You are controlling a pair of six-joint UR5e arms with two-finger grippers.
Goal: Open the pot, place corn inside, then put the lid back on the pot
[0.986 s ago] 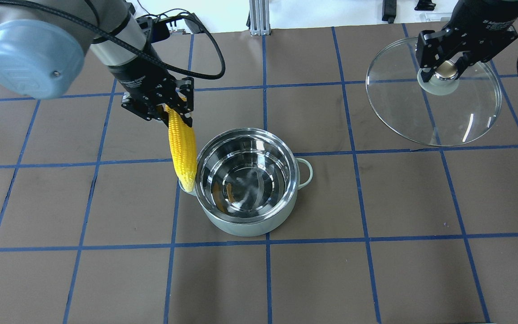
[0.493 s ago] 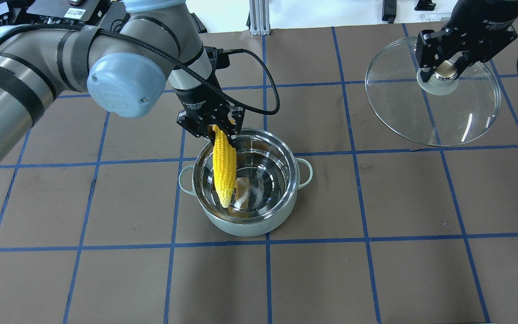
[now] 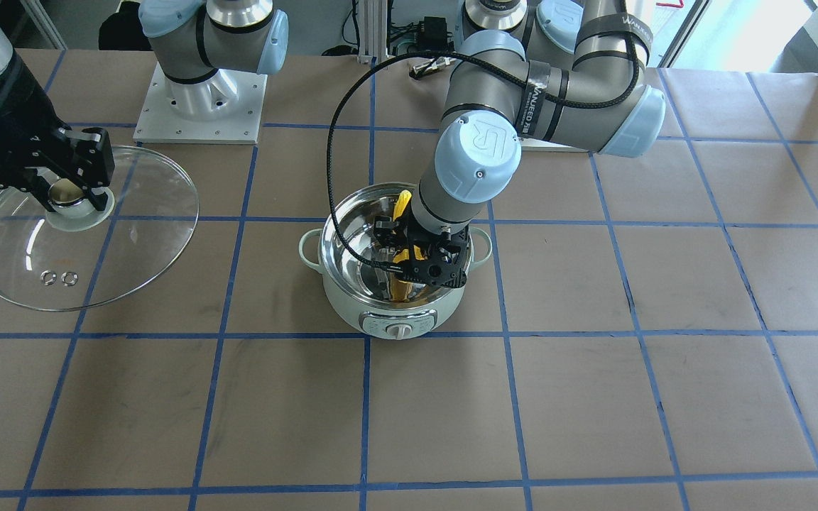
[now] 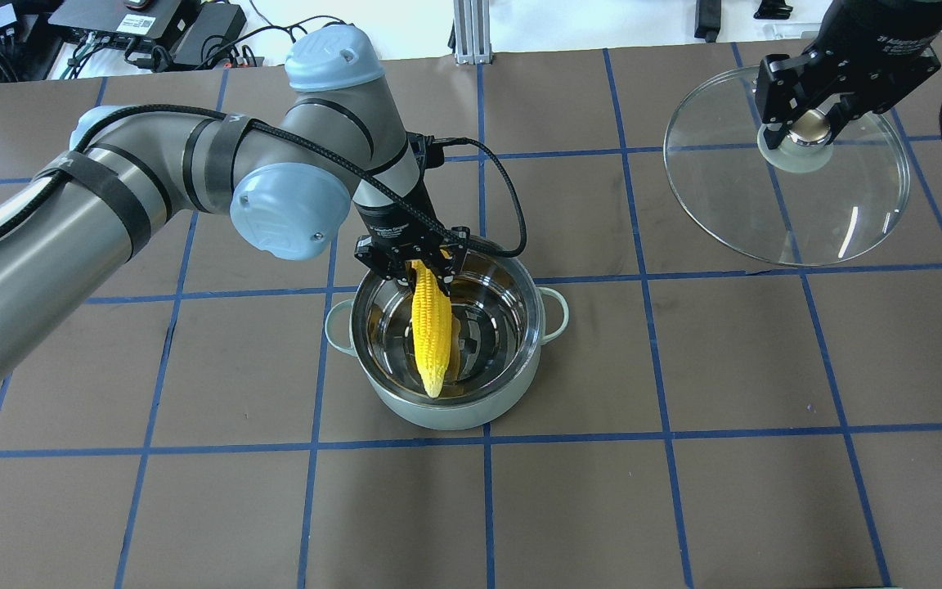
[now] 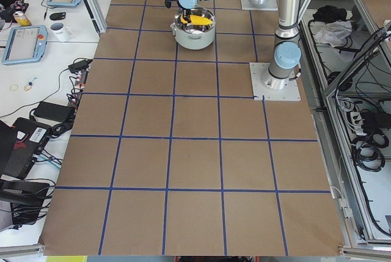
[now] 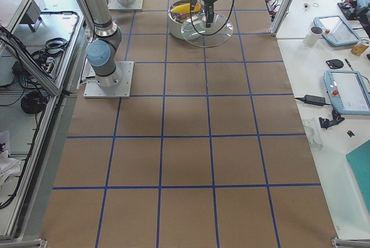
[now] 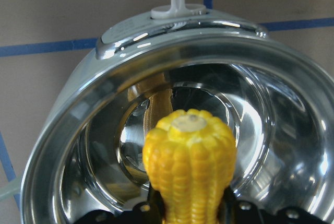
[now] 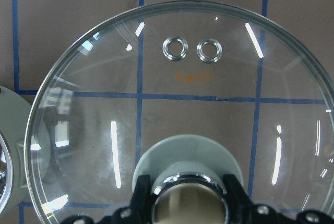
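The mint-green pot [image 4: 446, 413] stands open at the table's middle, its steel inside showing; it also shows in the front view [image 3: 352, 312]. My left gripper [image 4: 412, 266] is shut on the blunt end of the yellow corn [image 4: 430, 335] and holds it point down inside the pot's mouth. The left wrist view shows the corn [image 7: 190, 166] over the steel bowl [image 7: 261, 109]. My right gripper [image 4: 802, 123] is shut on the knob of the glass lid [image 4: 839, 213] and holds it level above the table at the far right. The lid [image 8: 177, 93] fills the right wrist view.
The table is brown paper with a blue tape grid [image 4: 483, 442]. A black cable [image 4: 504, 188] loops from the left wrist over the pot's far rim. The two arm bases [image 3: 199, 99] stand at the robot's side of the table.
My left arm has carried the corn from beside the pot's left handle to over the pot and lowered it into the opening. The right gripper and lid have stayed still.
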